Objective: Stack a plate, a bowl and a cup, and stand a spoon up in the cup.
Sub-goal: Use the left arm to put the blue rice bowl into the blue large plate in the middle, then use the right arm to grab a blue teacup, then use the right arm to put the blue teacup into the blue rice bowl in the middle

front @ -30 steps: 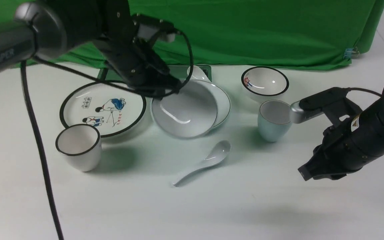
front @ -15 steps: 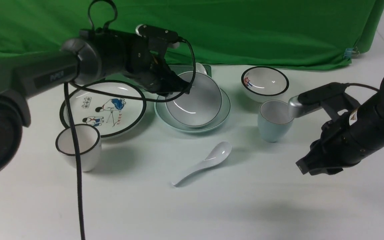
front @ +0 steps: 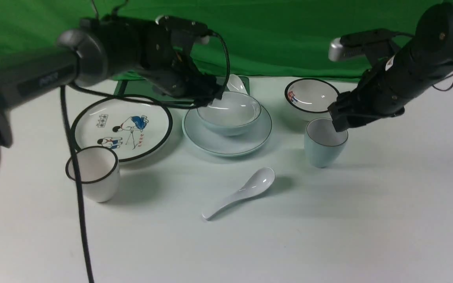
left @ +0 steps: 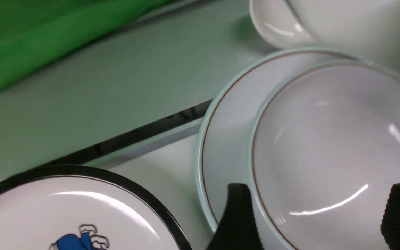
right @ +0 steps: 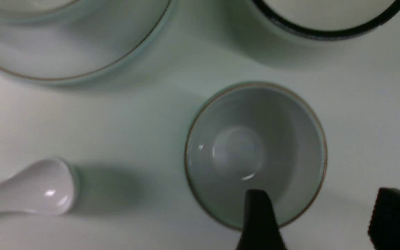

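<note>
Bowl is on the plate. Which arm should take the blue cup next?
Right. The right gripper hangs open over the cup, one finger over its mouth, one outside the rim. The left gripper is at the bowl on the plate, farther off.

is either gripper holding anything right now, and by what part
Nothing is held. The left gripper is open, its fingers apart at the bowl rim; the right gripper is open, one finger over the cup's mouth and one outside.
</note>
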Controlling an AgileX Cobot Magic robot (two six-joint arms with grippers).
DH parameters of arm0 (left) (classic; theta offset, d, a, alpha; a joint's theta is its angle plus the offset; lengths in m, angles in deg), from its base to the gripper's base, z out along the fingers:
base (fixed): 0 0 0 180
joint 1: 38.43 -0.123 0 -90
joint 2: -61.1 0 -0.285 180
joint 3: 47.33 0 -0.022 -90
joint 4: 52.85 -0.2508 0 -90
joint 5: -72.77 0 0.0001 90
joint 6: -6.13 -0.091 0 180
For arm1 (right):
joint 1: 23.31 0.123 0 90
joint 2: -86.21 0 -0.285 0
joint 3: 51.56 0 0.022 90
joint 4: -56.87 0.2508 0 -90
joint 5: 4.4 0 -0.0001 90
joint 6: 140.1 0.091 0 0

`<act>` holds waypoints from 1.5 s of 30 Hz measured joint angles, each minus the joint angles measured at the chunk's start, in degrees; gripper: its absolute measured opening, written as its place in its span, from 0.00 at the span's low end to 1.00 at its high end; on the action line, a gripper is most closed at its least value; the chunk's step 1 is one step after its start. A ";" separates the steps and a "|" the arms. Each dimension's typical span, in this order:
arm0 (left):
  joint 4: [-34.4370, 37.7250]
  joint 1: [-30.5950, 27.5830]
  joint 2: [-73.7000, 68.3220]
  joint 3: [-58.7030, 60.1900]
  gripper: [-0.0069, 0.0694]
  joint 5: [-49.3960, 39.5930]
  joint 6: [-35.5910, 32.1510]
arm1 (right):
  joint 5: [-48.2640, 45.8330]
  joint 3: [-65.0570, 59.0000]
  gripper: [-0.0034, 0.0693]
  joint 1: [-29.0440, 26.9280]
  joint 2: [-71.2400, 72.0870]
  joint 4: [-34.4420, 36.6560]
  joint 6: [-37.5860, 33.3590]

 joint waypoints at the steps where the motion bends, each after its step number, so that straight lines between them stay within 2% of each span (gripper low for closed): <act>1: 0.00 0.00 0.00 0.00 0.71 0.00 0.00 | -0.06 0.30 0.66 -0.02 -0.34 0.00 0.00; 3: 0.00 0.00 4.17 -0.11 0.71 -2.20 0.37 | -0.21 2.77 0.66 -0.07 -3.25 0.00 0.34; 6: 0.05 0.00 9.62 0.02 0.67 -5.72 0.42 | -1.57 5.42 0.60 -0.07 -7.27 0.00 0.47; 7: 0.05 0.00 13.14 1.60 0.62 -6.89 0.42 | -2.44 5.97 0.53 -0.07 -8.95 -0.37 0.47; 8: 0.05 0.00 14.06 1.89 0.62 -7.05 0.42 | -2.51 6.05 0.52 -0.07 -9.10 -0.56 0.47; 11: 0.00 0.00 22.49 9.28 0.51 -7.05 0.42 | -3.89 6.30 0.27 -0.07 -10.46 -3.28 0.47; 13: 0.00 0.00 27.86 15.22 0.45 -5.53 0.55 | -6.41 7.48 0.16 -0.07 -10.39 -3.85 0.16; 15: 0.00 0.00 33.18 21.30 0.39 -3.83 1.03 | -9.38 9.56 0.16 0.23 -10.16 -3.84 -0.47; 16: 0.00 0.00 33.18 21.30 0.39 -3.83 1.03 | -9.75 9.87 0.16 0.29 -10.16 -3.86 -0.59; 17: 0.00 0.00 37.11 26.50 0.34 -3.03 1.59 | -12.97 13.02 0.17 1.09 -9.88 -3.63 -1.50; 21: 0.00 0.00 42.40 34.47 0.27 -2.64 1.91 | -15.79 21.43 0.17 4.59 -10.02 -2.94 -3.34; 22: 0.00 0.00 43.45 38.66 0.25 -2.64 1.91 | -15.92 26.59 0.17 7.15 -10.86 -2.82 -3.80; 23: 0.00 0.00 43.45 39.08 0.25 -2.64 1.91 | -15.77 26.59 0.17 7.15 -11.03 -2.81 -3.85; 27: 1.78 0.00 42.96 46.29 0.23 -2.71 1.91 | -14.17 40.07 0.17 11.71 -17.56 -1.83 -3.50; 32: 6.36 0.00 42.44 48.15 0.24 -2.83 0.59 | -14.14 51.41 0.17 12.45 -26.75 -1.83 -0.72; 38: 8.88 0.00 42.44 48.15 0.24 -2.65 -1.16 | -14.46 53.13 0.17 12.45 -31.02 -2.59 0.94; 45: 10.48 0.00 42.44 48.17 0.25 -1.40 -2.13 | -12.06 48.61 0.17 12.45 -31.38 -2.82 0.15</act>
